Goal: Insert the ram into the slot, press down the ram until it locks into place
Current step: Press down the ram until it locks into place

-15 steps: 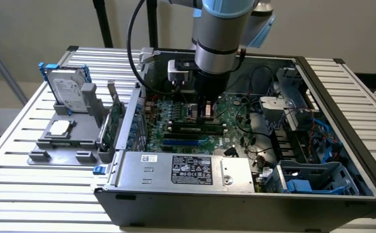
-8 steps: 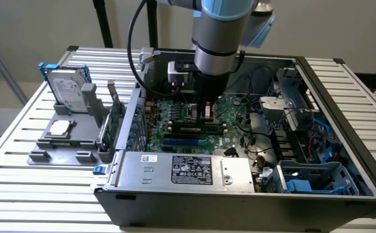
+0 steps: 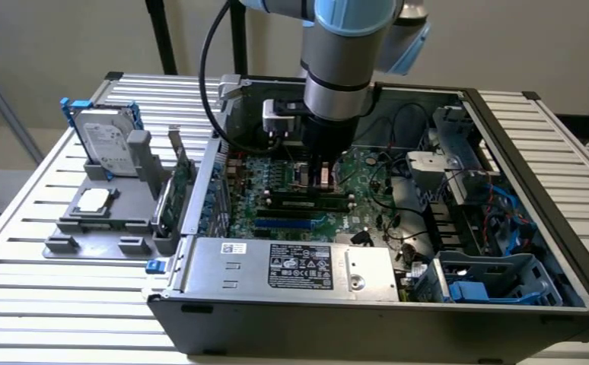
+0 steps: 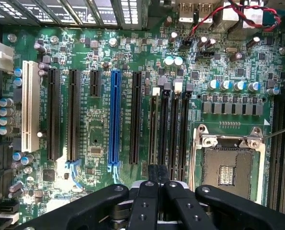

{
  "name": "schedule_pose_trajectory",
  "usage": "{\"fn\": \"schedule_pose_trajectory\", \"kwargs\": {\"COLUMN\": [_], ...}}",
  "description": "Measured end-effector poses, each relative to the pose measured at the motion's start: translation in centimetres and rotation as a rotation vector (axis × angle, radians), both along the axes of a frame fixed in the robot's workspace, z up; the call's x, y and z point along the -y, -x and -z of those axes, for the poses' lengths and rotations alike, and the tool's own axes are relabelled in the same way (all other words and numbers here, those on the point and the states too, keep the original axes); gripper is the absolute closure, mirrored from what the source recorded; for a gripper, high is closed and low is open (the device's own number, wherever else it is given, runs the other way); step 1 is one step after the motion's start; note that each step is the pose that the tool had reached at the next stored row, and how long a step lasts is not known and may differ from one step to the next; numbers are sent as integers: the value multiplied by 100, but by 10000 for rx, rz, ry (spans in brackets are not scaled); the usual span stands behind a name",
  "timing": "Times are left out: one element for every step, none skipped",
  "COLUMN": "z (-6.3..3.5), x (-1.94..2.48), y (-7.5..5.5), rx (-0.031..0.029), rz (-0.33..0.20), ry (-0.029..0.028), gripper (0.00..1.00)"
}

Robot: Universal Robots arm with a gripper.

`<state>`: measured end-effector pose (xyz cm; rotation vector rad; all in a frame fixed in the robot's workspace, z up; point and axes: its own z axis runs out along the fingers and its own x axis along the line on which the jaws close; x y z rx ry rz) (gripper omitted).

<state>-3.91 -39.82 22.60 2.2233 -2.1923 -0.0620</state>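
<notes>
Ram seated edge-on in its slot — locking not confirmed.
The black two-finger gripper [image 4: 157,184], fingers pressed together, sits atop the thin green ram stick [image 4: 153,132], standing in the long black memory slot [image 4: 153,148].

Slatted white metal table [image 3: 30,228] before a plain beige wall [image 3: 61,38], black upright poles [image 3: 163,34] behind.

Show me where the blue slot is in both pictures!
Exterior view: the blue slot lies on the green motherboard, between the gripper and the silver labelled box.
Wrist view: the blue slot runs between long black slots, one end near the gripper.
Shared landmark: the gripper.
</notes>
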Motion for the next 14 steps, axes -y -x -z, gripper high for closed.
{"fn": "schedule_pose_trajectory", "kwargs": {"z": [-33,-84,-130,-174,-218,-264,-292,-295,-294,-294,-294,-295,-295,-294], "x": [-5,-3,-3,-3,-3,-3,-3,-2,-3,-3,-2,-2,-2,-2], "y": [-2,-1,-4,-7,-12,-17,-22,-22,-22,-22,-22,-22,-22,-22], "rx": [15,5,2,-2,-5,-9,-11,-12,-11,-11,-11,-11,-11,-11], "rz": [1,0,-1,0,0,0,0,0,-1,-1,-1,-1,-1,-1], "ry": [-33,-19,-18,-16,-18,-16,-16,-15,-13,-12,-12,-12,-11,-11], "gripper": [89,89,89,89,89,89,89,89,89,89,89,89,89,89]}}
